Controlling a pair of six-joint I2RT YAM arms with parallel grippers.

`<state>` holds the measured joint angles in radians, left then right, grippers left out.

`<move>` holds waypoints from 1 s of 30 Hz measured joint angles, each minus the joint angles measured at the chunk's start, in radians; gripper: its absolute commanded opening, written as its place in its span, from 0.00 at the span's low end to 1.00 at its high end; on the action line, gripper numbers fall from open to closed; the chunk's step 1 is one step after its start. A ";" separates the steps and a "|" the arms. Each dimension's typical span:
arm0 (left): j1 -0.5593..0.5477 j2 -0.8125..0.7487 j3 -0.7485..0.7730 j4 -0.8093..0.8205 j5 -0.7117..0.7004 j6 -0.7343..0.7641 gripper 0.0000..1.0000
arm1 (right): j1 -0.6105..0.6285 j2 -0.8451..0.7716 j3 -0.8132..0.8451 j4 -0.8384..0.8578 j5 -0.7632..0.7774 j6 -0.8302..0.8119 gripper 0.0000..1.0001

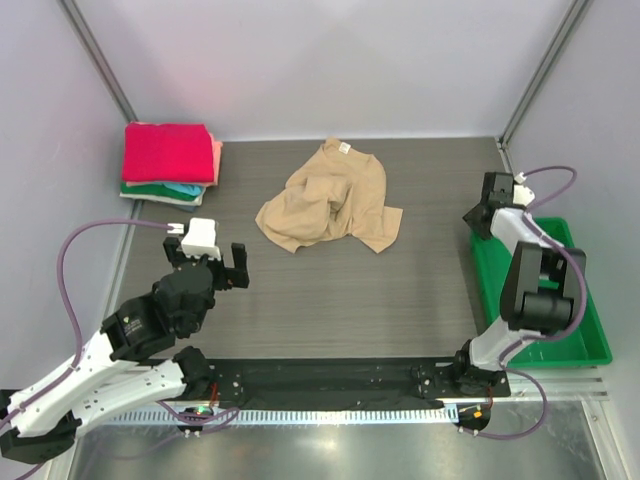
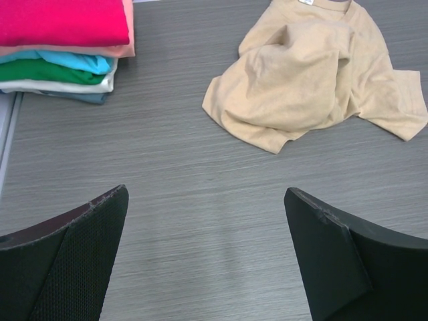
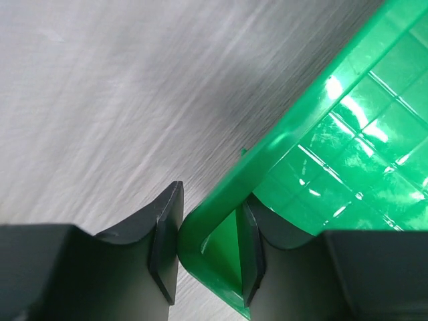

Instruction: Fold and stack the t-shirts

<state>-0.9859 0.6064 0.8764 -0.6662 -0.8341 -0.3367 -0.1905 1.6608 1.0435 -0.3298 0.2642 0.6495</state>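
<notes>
Now the right gripper (image 3: 208, 249) nips the tray (image 3: 314, 124) corner at the tabletop's right edge, likely best slid level; the left gripper (image 2: 207, 221) gapes empty.

No text, brand, number or sign can be read in any view. The only label in sight is a small white neck tag (image 1: 345, 148) at the collar of the crumpled tan cloth t-shirt (image 1: 330, 205), which lies on the grey wood-grain tabletop (image 1: 330, 290). In the overhead view the tag is too small for any print on it to be made out. In the left wrist view the top edge of the picture cuts it off.
</notes>
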 measured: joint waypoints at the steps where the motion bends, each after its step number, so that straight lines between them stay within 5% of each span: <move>1: 0.000 0.000 0.000 0.000 0.001 0.000 1.00 | -0.002 -0.037 -0.023 0.018 -0.003 0.000 0.37; 5: 0.000 0.004 0.000 0.000 0.015 0.000 1.00 | -0.026 -0.148 -0.068 -0.003 -0.012 -0.014 0.91; 7: 0.000 0.010 0.000 0.000 0.018 0.000 1.00 | -0.046 -0.161 -0.072 -0.029 -0.016 -0.015 0.99; 15: 0.000 0.028 0.000 0.000 0.014 0.000 1.00 | -0.027 -0.182 0.064 -0.212 -0.005 -0.039 1.00; 20: 0.000 0.071 0.001 0.004 0.008 -0.023 1.00 | 0.165 -0.256 0.185 -0.285 0.044 -0.069 1.00; 25: 0.006 0.230 0.009 0.035 0.026 -0.107 1.00 | 0.397 -0.260 0.224 -0.262 -0.023 -0.077 0.97; 30: 0.118 0.537 0.073 0.100 0.178 -0.191 1.00 | 0.415 -0.122 0.183 -0.218 -0.151 -0.092 0.88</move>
<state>-0.8680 1.1439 0.9493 -0.5663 -0.6563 -0.5278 0.2249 1.5391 1.2270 -0.5476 0.1131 0.5575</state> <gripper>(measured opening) 0.996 0.901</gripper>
